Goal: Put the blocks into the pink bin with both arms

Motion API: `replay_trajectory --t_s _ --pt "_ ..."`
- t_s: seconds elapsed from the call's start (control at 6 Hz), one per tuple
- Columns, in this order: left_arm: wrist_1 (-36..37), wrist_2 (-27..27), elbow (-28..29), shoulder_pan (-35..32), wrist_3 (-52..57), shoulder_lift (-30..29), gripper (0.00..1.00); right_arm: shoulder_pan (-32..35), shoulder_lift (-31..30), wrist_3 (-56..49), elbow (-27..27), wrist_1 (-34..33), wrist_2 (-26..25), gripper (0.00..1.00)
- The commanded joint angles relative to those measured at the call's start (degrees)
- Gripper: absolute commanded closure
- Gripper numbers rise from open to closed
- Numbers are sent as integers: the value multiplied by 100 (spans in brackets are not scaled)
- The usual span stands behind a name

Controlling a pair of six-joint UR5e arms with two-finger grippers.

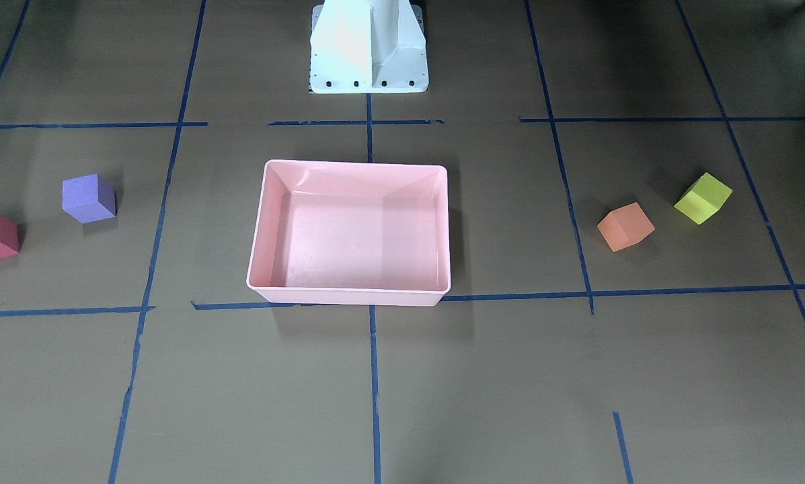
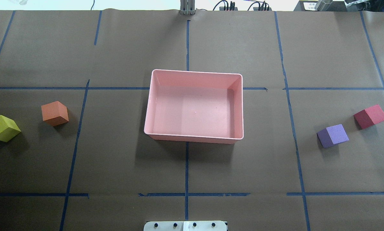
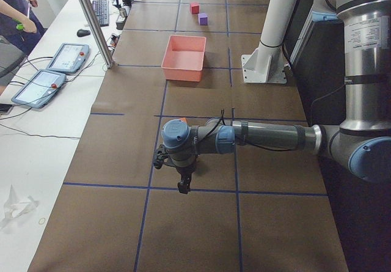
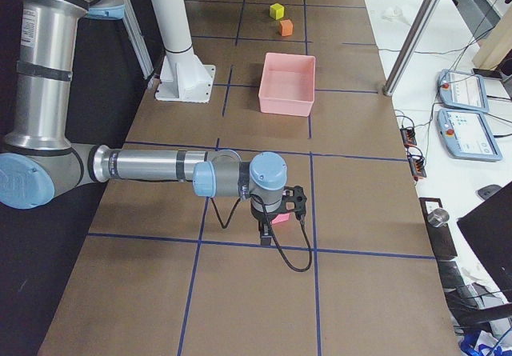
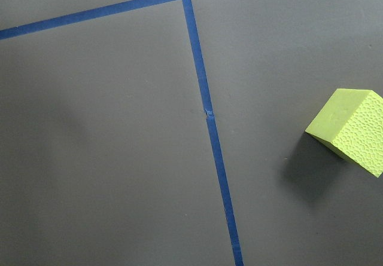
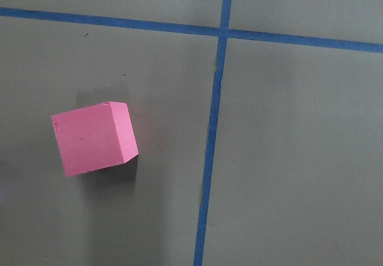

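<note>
The empty pink bin [image 2: 195, 137] sits at the table's middle. The orange block [image 2: 54, 113] and the yellow-green block [image 2: 2, 128] lie on the robot's left. The purple block [image 2: 332, 135] and the red block [image 2: 370, 116] lie on its right. My left gripper [image 3: 183, 186] hangs above the table's left end; its wrist view shows the yellow-green block [image 5: 350, 131] at the right edge. My right gripper [image 4: 264, 232] hangs over the right end, with the red block [image 6: 93, 137] below it. I cannot tell whether either gripper is open or shut.
The white pedestal base [image 1: 368, 47] stands behind the bin on the robot's side. Blue tape lines grid the brown table cover. Beyond the table's far edge are a metal post [image 3: 91, 21], control tablets [image 3: 52, 70] and a person [image 3: 15, 15].
</note>
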Motion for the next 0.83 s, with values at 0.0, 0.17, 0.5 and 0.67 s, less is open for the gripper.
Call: replay_trajectory --t_s 0.0,0.17,0.5,0.67 --pt "0 9 -32 17 0 0 0 -78 1 -9 -22 278 -9 0" --pt "0 9 -41 17 0 0 0 -584 158 139 -66 908 -61 0" --pt "0 0 -50 17 0 0 0 -1534 588 1645 -494 2146 -236 0" --pt "0 0 -50 17 0 0 0 -1808 633 1800 -653 2353 -263 0"
